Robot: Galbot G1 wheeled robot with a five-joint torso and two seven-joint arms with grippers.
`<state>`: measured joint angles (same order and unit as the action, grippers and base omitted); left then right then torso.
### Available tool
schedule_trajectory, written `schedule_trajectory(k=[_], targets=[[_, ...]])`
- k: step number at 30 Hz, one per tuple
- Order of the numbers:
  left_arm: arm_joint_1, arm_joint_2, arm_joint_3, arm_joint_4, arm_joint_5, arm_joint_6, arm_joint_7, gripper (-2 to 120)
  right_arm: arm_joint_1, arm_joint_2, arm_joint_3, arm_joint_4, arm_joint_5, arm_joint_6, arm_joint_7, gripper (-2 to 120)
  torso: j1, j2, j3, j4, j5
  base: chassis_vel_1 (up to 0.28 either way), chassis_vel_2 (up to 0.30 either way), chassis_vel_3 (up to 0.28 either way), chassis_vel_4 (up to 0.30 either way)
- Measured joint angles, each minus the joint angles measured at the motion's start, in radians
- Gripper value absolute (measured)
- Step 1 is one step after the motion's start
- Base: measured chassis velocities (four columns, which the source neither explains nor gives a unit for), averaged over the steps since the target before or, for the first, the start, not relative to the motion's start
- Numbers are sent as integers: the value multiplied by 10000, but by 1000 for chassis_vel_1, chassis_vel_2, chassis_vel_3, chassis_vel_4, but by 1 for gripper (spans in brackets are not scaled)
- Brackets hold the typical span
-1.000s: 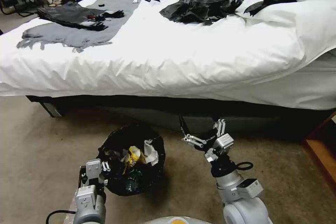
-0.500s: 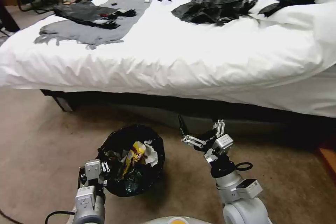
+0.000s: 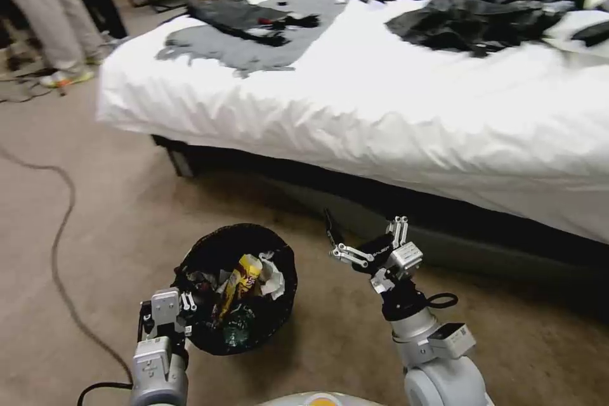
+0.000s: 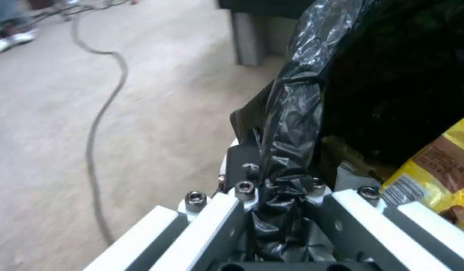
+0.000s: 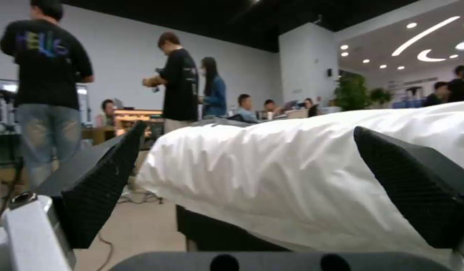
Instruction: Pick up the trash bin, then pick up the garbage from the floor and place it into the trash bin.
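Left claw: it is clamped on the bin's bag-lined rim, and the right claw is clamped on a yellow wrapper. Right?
Not quite. The right claw is open and holds nothing, as the right wrist view shows. The yellow wrapper lies inside the trash bin. The left claw does clamp the bag-lined rim.

- A mock bedroom set up inside a large office or lab hall.
- A bed [image 3: 393, 101] with white sheets stands at 12 o'clock on beige carpet [image 3: 95, 203], with dark clothes [image 3: 469, 22] strewn over it.
- Behind the bed [image 5: 312, 165], people sit at desks and stand about under recessed ceiling lights [image 5: 412, 35].
- A cable [image 3: 60, 228] trails across the floor at 9 o'clock.
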<state>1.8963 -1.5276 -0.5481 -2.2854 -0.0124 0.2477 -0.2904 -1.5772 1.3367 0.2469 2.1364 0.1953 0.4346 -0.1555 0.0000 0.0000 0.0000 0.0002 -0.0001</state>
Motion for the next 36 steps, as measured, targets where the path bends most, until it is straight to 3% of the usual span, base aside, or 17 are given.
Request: schedule_trajectory(k=[36], targets=[[96,-17,-76,-338,-124,16,15,0,36,13,-35,36,-17,-58,11,100,0,0,0,-2,1,124,123,127,126]])
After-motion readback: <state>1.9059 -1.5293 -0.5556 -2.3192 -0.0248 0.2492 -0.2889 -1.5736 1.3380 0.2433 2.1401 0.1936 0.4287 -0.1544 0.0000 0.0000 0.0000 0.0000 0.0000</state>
